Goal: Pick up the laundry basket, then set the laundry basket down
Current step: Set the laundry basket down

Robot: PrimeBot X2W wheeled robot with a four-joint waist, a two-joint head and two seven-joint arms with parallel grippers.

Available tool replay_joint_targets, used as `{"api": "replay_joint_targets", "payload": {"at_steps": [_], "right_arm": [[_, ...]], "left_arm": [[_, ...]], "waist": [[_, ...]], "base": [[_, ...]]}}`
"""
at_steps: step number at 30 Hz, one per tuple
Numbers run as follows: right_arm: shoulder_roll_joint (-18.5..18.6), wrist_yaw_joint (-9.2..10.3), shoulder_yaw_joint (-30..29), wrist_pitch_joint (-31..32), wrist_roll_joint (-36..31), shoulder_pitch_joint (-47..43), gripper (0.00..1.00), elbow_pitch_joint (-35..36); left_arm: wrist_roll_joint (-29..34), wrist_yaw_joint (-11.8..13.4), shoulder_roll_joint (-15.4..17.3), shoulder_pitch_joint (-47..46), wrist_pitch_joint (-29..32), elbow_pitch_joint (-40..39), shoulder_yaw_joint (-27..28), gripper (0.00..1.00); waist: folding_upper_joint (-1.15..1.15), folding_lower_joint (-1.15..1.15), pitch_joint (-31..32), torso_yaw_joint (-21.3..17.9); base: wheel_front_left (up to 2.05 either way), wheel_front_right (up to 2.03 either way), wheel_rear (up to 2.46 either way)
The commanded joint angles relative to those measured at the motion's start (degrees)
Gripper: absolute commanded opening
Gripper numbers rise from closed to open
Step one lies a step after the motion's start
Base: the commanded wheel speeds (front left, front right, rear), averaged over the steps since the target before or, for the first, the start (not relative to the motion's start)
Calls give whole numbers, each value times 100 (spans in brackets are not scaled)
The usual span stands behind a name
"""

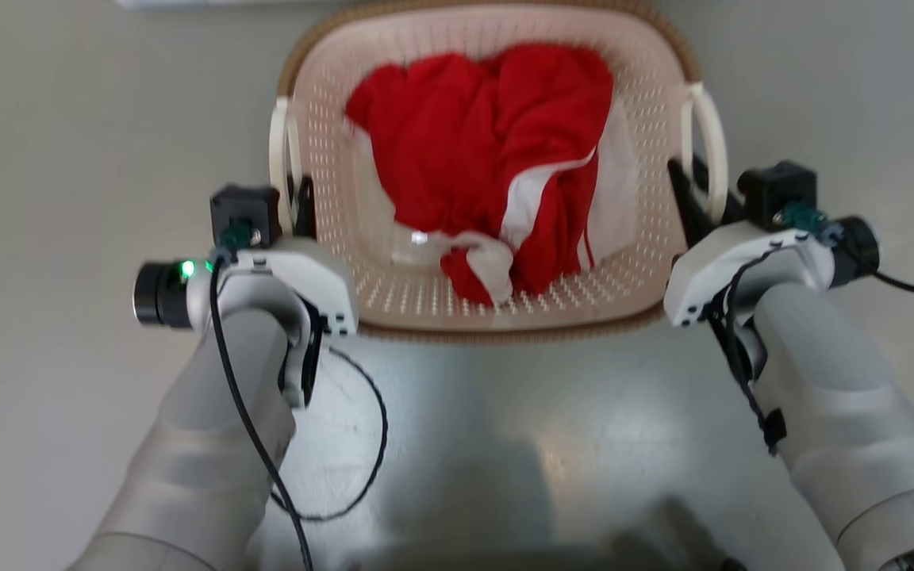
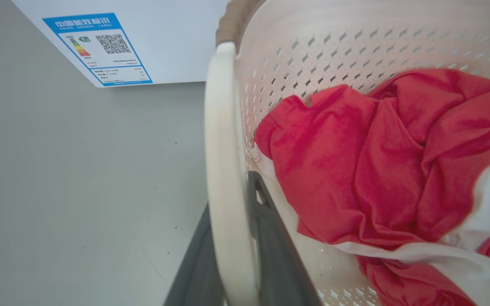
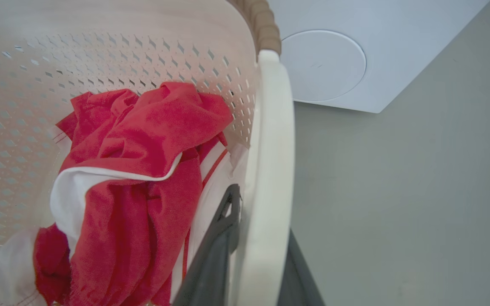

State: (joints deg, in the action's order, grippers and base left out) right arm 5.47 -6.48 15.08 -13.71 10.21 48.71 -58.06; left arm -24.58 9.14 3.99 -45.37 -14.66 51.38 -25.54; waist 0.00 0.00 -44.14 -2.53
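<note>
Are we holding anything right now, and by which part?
Yes, the laundry basket. The left gripper clamps its left handle, and the right gripper clamps its right handle.

You are facing the laundry basket [image 1: 322, 143], which is lying straight ahead between your two arms. A bundle of clothing [image 1: 489, 151] is resting inside it, reaching from the middle toward the right wall. Your left gripper [image 1: 297, 202] is straddling the left handle [image 1: 277, 151], with one finger inside the loop and one outside, both pressing against it. Your right gripper [image 1: 699, 194] is straddling the right handle [image 1: 712, 143] the same way. The floor [image 1: 68, 238] is spreading out to either side and on the near side. An appliance [image 2: 164, 34] is standing just behind the basket's far side, carrying a label [image 2: 98, 49] near its left-hand corner.
</note>
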Motion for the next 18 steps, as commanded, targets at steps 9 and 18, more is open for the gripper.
{"api": "replay_joint_targets", "payload": {"at_steps": [9, 18], "right_arm": [[-250, -101, -406, -129, -822, -102, 0, 953], [-257, -101, -575, -129, -972, -159, 0, 1236]], "left_arm": [[568, -147, -64, -320, -34, -574, 520, 0], [786, -242, -101, -309, -34, -682, 808, 0]], "waist": [[0, 0, -1058, 146], [0, 0, -1204, 183]], "base": [[0, 0, 0], [0, 0, 0]]}}
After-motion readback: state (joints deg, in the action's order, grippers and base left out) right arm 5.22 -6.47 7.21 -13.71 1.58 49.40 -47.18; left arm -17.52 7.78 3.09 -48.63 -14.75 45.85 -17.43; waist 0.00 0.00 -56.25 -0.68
